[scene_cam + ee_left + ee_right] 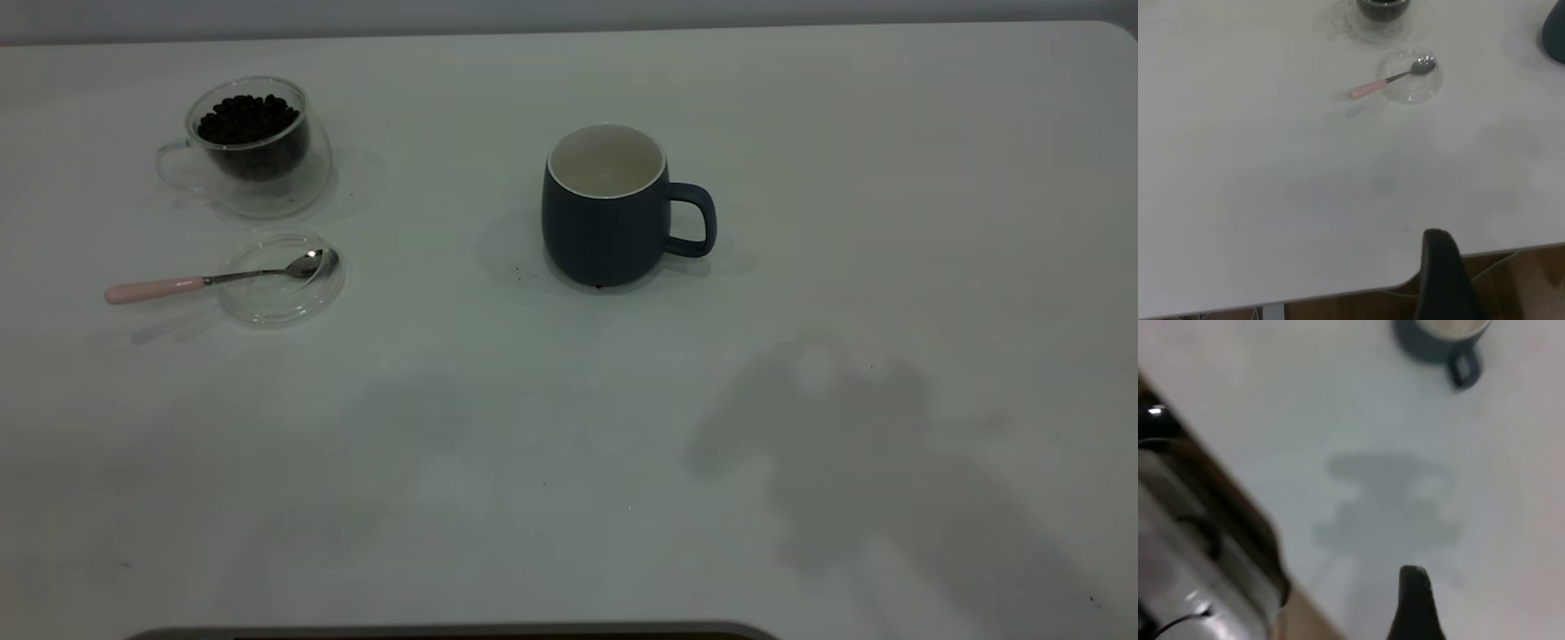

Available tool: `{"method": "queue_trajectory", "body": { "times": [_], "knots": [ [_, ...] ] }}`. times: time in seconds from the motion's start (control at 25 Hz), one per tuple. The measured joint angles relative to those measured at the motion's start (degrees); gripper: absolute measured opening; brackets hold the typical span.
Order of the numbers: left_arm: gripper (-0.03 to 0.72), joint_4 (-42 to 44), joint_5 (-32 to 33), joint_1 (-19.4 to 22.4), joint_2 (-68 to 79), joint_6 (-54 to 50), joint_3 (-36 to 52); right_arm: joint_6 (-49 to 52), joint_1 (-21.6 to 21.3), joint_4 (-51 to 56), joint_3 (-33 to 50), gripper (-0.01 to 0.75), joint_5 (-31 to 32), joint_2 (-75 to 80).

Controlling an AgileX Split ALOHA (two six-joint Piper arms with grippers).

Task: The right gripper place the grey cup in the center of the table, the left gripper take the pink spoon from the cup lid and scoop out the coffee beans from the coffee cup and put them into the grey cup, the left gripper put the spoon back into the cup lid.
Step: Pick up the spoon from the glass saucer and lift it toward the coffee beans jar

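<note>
While the grey cup (606, 218) stands mid-surface | pink spoon (213, 279) rests in cup lid (283, 302) | both grippers' fingers: cannot tell

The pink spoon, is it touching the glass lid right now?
Touching. In the exterior view the pink spoon lies with its metal bowl inside the cup lid and its neck crossing the rim, the pink handle sticking out over the table.

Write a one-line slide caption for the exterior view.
Grey cup upright mid-table; at left, pink spoon rests on the cup lid before the coffee cup of coffee beans.
</note>
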Motion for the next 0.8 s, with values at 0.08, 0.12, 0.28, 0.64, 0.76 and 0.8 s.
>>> {"method": "queue_trajectory", "body": {
  "times": [0.08,0.12,0.28,0.64,0.76,0.8],
  "knots": [
    [0.482,0.0,0.0,0.0,0.0,0.0,0.0,0.1,0.0,1.5,4.2,0.591,0.4,-4.0],
    [0.482,0.0,0.0,0.0,0.0,0.0,0.0,0.3,0.0,2.3,5.9,0.591,0.5,-6.2],
    [0.482,0.0,0.0,0.0,0.0,0.0,0.0,0.4,0.0,3.6,12.3,0.591,1.8,-14.7],
    [0.482,0.0,0.0,0.0,0.0,0.0,0.0,0.5,0.0,5.3,27.0,0.591,2.6,-32.8],
    [0.482,0.0,0.0,0.0,0.0,0.0,0.0,0.6,-0.4,5.7,31.1,0.591,2.6,-41.4],
    [0.482,0.0,0.0,0.0,0.0,0.0,0.0,1.0,-1.0,5.9,32.2,0.591,2.6,-44.0]
  ]
}}
